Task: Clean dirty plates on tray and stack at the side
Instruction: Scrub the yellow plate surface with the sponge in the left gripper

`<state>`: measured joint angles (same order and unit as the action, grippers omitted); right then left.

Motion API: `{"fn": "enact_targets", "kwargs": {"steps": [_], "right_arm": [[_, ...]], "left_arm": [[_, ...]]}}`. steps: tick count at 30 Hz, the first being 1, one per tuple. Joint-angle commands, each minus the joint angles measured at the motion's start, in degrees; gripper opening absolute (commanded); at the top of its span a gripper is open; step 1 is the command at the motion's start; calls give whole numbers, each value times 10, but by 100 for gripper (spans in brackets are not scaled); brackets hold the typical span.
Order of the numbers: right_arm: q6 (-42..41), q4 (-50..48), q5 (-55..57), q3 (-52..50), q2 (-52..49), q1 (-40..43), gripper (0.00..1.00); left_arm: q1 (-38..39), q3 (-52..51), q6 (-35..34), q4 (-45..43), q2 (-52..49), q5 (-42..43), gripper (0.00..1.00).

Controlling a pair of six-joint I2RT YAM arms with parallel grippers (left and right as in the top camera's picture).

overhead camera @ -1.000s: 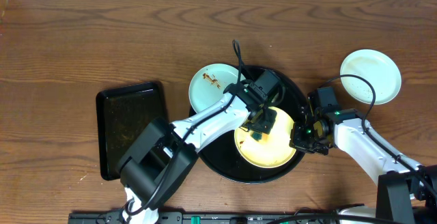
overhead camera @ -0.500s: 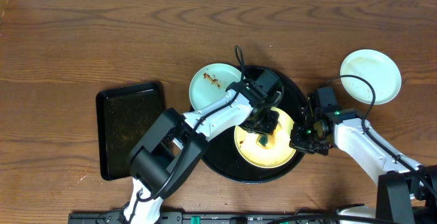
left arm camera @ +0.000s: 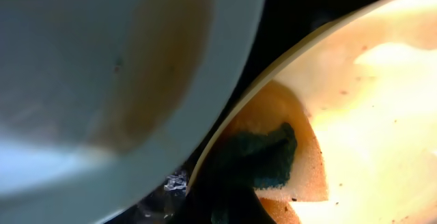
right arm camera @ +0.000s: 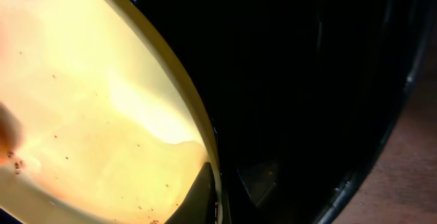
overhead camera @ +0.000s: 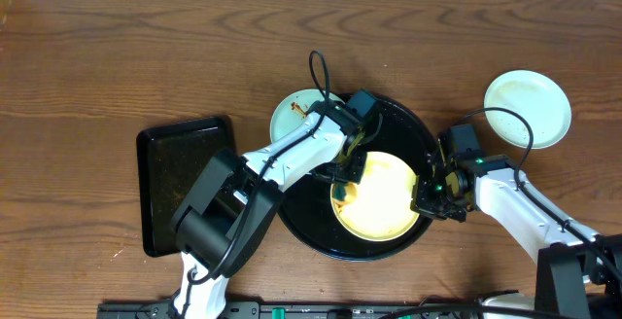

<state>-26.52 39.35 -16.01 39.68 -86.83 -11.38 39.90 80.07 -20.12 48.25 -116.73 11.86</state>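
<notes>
Three plates, two trays, one sponge and two arms are in view from overhead.

Lowest in the frame, just right of centre, the single yellow plate (overhead camera: 389,210) lies inside the round black tray (overhead camera: 408,129), in its lower right part. The right gripper (overhead camera: 425,200) is closed on the plate's right rim; in the right wrist view the rim runs between its dark fingers. The left gripper (overhead camera: 346,181) is clamped on the sponge (overhead camera: 339,194), yellow with a green scouring face, pressed to the plate's left edge. Fine brown specks dot the yellow surface in both wrist views.

At mid-left of the frame the rectangular black tray (overhead camera: 185,178) sits apart on the wooden table (overhead camera: 117,56).

Higher up, the smeared mint plate (overhead camera: 292,120) overlaps the round tray's upper-left rim, partly under the left arm, with brown marks on it. Farthest, at the upper right, the second mint plate (overhead camera: 528,108) lies on the table, well clear of the tray.
</notes>
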Motion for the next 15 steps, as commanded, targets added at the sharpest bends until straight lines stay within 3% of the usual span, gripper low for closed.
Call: {"fn": "enact_targets", "kwargs": {"steps": [1, 6, 15], "right_arm": [[4, 11, 42, -20, -15, 5, 2], [4, 9, 42, -20, -15, 5, 1], [4, 7, 42, -20, -15, 5, 1]], "left_arm": [[-14, -30, -16, 50, -33, -114, 7], [12, -30, -6, 85, -33, -100, 7], [76, -28, 51, 52, -33, 34, 7]]}}
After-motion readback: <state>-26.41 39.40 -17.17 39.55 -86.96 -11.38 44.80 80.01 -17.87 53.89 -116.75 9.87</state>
